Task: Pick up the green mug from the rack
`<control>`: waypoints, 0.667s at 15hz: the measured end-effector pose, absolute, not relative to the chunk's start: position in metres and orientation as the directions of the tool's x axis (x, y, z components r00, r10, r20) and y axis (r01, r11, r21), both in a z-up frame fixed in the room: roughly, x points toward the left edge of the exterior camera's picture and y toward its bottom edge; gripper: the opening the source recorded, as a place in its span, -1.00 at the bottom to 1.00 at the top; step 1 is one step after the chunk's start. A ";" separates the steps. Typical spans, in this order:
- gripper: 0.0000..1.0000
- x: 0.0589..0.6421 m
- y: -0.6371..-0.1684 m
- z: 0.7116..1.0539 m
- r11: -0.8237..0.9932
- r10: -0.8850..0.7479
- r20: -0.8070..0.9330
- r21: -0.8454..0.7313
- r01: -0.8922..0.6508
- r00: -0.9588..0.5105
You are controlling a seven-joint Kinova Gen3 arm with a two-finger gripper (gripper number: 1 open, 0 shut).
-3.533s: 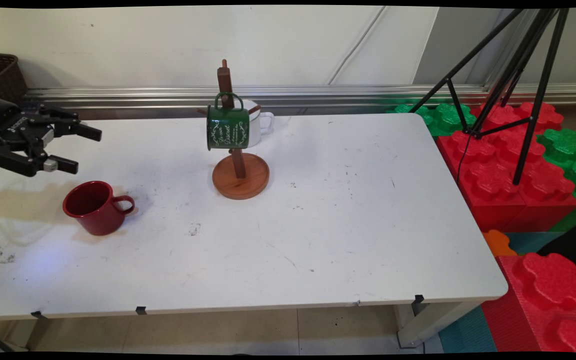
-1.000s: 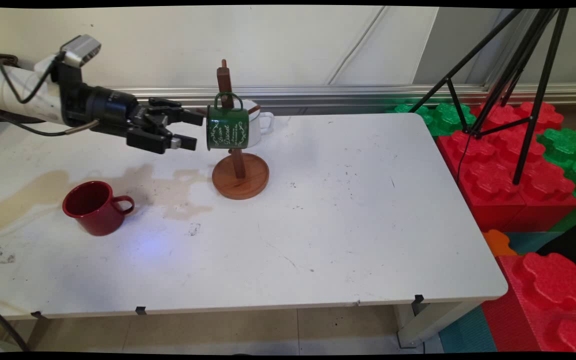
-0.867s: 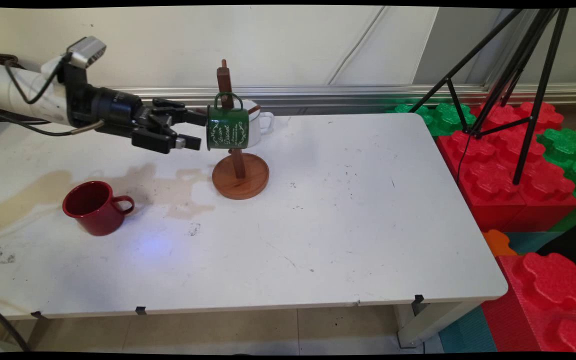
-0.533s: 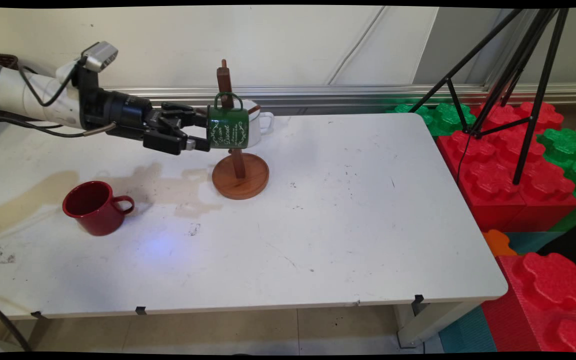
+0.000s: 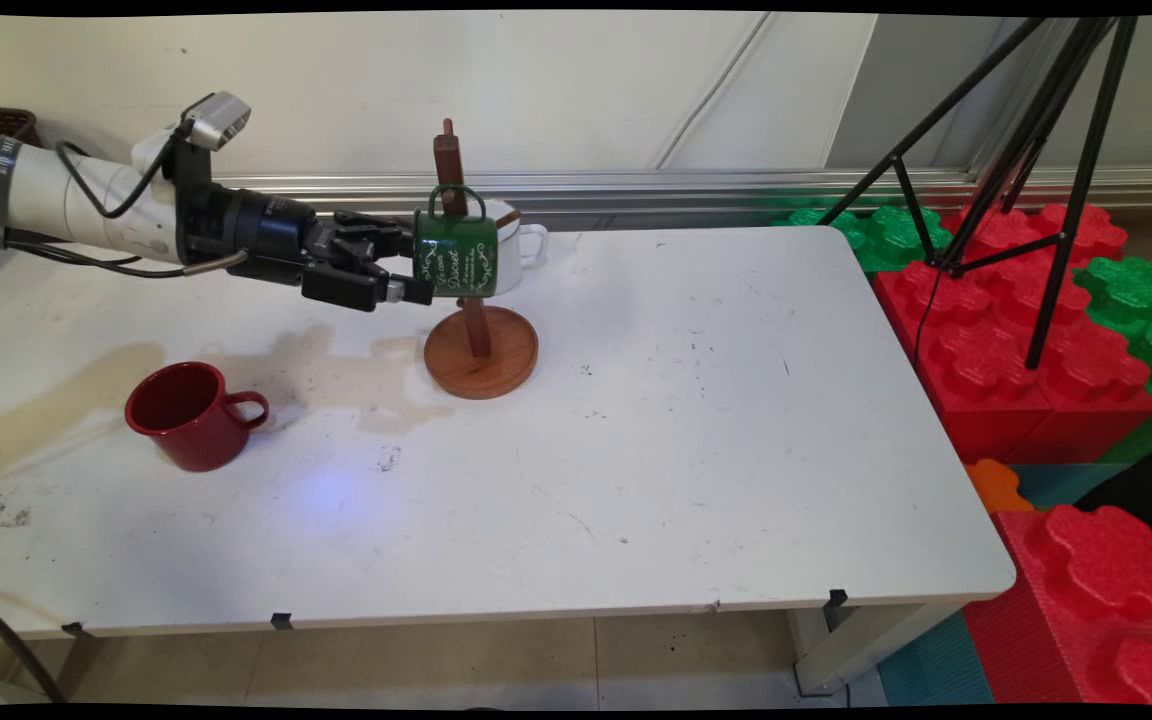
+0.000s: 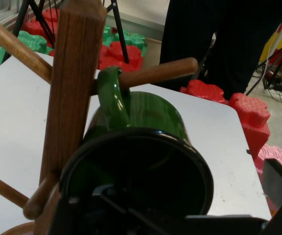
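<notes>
Table (image 5: 696,420), white, scuffed; wall (image 5: 336,90) behind.

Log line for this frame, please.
gripper: open, fingers astride rim of green mug | mug: hanging by handle on peg of wooden mug tree | red mug: upright on table, apart

Main view: fixed, above table's (image 5: 636,480) near side, looking down across toward wall. Hand view: on the wrist, looking along the gripper (image 5: 414,268), very close on green mug's (image 6: 141,166) open mouth. Shared by both: green mug (image 5: 456,255), wooden mug tree (image 5: 476,330).
</notes>
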State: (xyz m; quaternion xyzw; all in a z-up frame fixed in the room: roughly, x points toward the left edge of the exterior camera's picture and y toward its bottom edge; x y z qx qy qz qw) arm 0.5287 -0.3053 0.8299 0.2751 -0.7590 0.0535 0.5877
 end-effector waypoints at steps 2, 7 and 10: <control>1.00 0.527 -0.306 0.829 0.840 -0.357 0.922 0.246 -0.484 -0.152; -1.00 0.525 -0.307 0.828 0.835 -0.362 0.922 0.256 -0.487 -0.136; -1.00 0.523 -0.307 0.828 0.834 -0.364 0.923 0.261 -0.486 -0.128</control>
